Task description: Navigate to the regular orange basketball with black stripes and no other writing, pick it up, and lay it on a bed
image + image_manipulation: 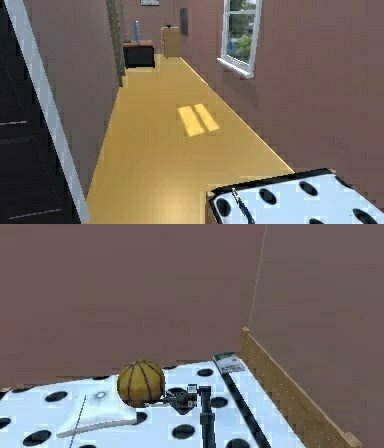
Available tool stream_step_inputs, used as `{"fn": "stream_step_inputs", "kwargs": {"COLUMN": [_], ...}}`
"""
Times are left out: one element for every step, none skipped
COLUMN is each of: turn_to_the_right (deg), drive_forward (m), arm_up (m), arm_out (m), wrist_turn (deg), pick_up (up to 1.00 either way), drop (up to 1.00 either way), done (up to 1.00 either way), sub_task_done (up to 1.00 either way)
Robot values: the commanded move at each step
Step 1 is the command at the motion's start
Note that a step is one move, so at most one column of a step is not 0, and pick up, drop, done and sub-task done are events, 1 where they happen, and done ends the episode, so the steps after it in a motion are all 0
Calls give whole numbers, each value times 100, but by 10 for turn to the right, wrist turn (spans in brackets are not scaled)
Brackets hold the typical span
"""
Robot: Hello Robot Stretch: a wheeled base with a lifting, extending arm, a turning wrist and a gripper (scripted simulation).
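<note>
Room: bare mauve walls (120,284) meeting at a corner. Ahead, a long yellow floor (170,130) runs down a corridor. A window (240,35) is on the forward view's right, a sun patch (198,118) lies mid-floor, and a low cabinet (140,52) stands at the far end.

Beside the robot: a wide white cover with black spots and a wood edge. I take it for the bed (30,412).

On the bed: a flat white pad (95,415), pillow-like, toward the arm side view's left. A small green-edged book or box (228,363) lies near the far corner.

Arm (205,424): a dark bar reaching out over the spotted cover.

Basketball (141,383): orange with black stripes, no writing seen. It shows against the cover, just beyond the pad.

Tool (172,400): at the arm's end, fingers pointing at the ball. The ball lies directly off the finger end, toward the arm side view's left, touching or nearly so. It is round, so there is no axis to line up. I cannot tell how the fingers are set, nor whether the tool holds anything. The cover lies behind the ball, so resting and hanging look alike.

Judgement: the ball is at the bed, and laying it down looks to be the step in hand.
</note>
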Motion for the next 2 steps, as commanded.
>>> {"fn": "stream_step_inputs", "kwargs": {"turn_to_the_right": [0,0], "drive_forward": [0,0], "arm_up": [-32,0], "arm_out": [0,0], "wrist_turn": [0,0], "pick_up": [0,0], "drop": [0,100], "done": [0,0], "sub_task_done": [0,0]}}
